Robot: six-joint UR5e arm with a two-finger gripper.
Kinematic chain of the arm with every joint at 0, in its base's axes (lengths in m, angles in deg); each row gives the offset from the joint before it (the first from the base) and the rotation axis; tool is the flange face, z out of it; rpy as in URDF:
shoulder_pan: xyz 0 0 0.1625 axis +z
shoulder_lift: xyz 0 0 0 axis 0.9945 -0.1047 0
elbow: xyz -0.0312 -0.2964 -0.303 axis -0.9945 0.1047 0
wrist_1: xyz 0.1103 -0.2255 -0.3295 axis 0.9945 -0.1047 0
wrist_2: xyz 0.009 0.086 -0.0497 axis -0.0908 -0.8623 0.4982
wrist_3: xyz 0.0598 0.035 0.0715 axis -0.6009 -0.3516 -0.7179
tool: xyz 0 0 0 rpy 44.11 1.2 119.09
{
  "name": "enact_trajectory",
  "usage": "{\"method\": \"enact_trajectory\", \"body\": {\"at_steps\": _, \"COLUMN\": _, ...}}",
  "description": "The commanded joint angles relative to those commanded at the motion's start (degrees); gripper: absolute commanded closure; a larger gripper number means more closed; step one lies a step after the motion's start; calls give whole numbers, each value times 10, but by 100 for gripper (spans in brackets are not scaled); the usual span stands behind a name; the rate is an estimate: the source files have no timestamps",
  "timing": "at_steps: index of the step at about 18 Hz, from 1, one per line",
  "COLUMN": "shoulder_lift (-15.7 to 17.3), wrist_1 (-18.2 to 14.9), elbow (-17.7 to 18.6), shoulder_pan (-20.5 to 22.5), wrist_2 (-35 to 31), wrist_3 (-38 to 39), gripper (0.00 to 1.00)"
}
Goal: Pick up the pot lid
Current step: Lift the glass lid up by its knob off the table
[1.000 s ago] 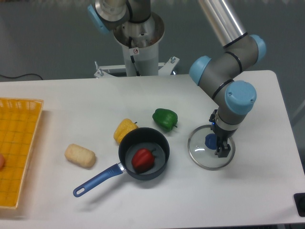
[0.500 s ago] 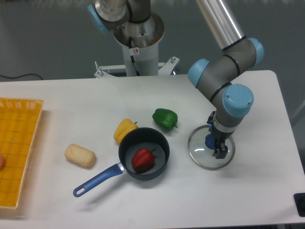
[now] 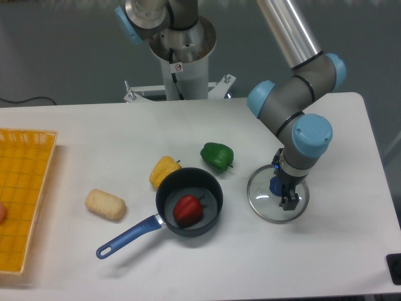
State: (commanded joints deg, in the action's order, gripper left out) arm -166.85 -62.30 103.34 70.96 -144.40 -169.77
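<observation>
Glass and a thin metal rim make up the pot lid (image 3: 264, 204), which lies flat on the white table (image 3: 351, 257), right of centre and a little below the middle of the frame. Its blue knob (image 3: 276, 186) faces up, the natural part to grasp, since the flat rim offers fingers little to get under.

The gripper (image 3: 286, 180) reaches in from the upper right, pointing down at that knob. Its fingers stand apart, one on the upper side of the knob and one on the lower, seemingly so that closing would trap it between them; whether either touches it, I cannot tell. The lid appears to rest on the table, so the step in hand looks like lining up for the grasp. A little more lowering may be needed; closing too high could let the rounded knob slip.

Beside the lid, toward the centre, the black pan (image 3: 164, 199) sits with its blue handle (image 3: 130, 237) angled to the lower left, away from the gripper's work. The red pepper (image 3: 187, 211) lies inside its wall, contained there.
</observation>
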Motion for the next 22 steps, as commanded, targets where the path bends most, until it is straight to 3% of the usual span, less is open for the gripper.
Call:
{"method": "enact_trajectory", "body": {"at_steps": 12, "shoulder_lift": 2, "wrist_1": -2, "elbow": 0, "shoulder_pan": 1, "wrist_2": -1, "wrist_3": 2, "gripper": 53}}
{"method": "enact_trajectory", "body": {"at_steps": 18, "shoulder_lift": 6, "wrist_1": -2, "elbow": 0, "shoulder_pan": 1, "wrist_2": -1, "wrist_3": 7, "gripper": 63}}
{"method": "enact_trajectory", "body": {"at_steps": 22, "shoulder_lift": 19, "wrist_1": -4, "elbow": -1, "shoulder_pan": -2, "wrist_2": -3, "wrist_3": 35, "gripper": 63}}
